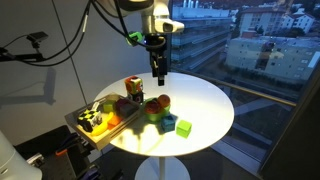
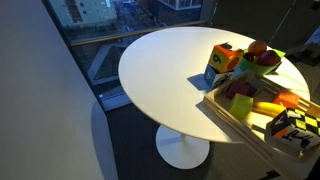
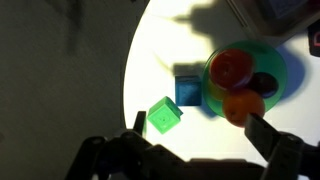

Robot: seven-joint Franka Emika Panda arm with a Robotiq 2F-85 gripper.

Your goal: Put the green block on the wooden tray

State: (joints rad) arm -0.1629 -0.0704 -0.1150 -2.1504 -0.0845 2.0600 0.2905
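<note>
The green block is a small lime cube on the round white table, near its front edge. In the wrist view the green block lies just inside one finger of my gripper. My gripper is open and empty, and in an exterior view it hangs well above the table. The wooden tray lies at the table's side and holds several toys. It also shows in an exterior view. The green block is partly hidden in that view.
A darker teal cube sits beside the green block. A green bowl of fruit stands behind it. A colourful picture cube stands near the tray. A window runs behind the round white table.
</note>
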